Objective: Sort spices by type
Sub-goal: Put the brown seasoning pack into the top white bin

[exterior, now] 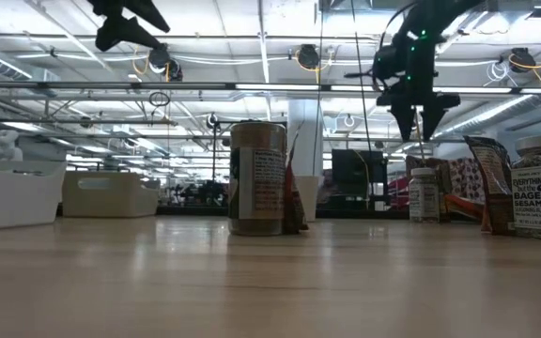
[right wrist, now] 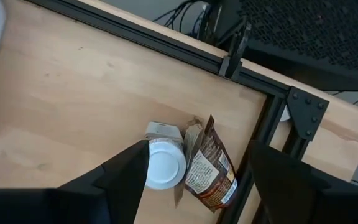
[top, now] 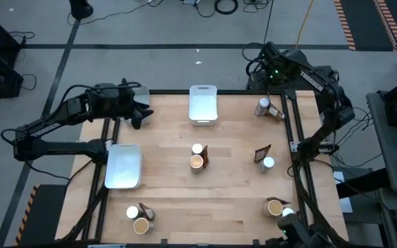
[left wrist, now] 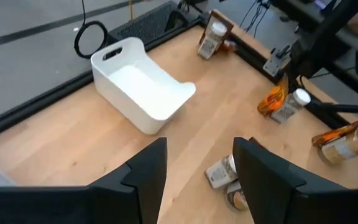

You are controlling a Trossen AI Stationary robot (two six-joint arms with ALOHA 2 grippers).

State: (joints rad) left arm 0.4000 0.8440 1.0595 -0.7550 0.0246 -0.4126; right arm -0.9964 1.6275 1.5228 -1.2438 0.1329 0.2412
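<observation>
The left gripper (top: 138, 116) hangs released and empty over the table's far-left corner, near the far white tray (top: 202, 105); the spices sit unsorted in mixed clusters, one trio at mid-table (top: 197, 158); the right gripper (right wrist: 194, 177) hovers released above a white-topped jar (right wrist: 164, 163) and brown packet (right wrist: 209, 169) in the far-right corner; sorting looks barely begun; next it should descend and clench the jar alone.

We see 2 black arms with jointed links and black cables. The right arm (top: 302, 72) has a green light. Each gripper has 2 dark, flat fingers (left wrist: 145, 174).
</observation>
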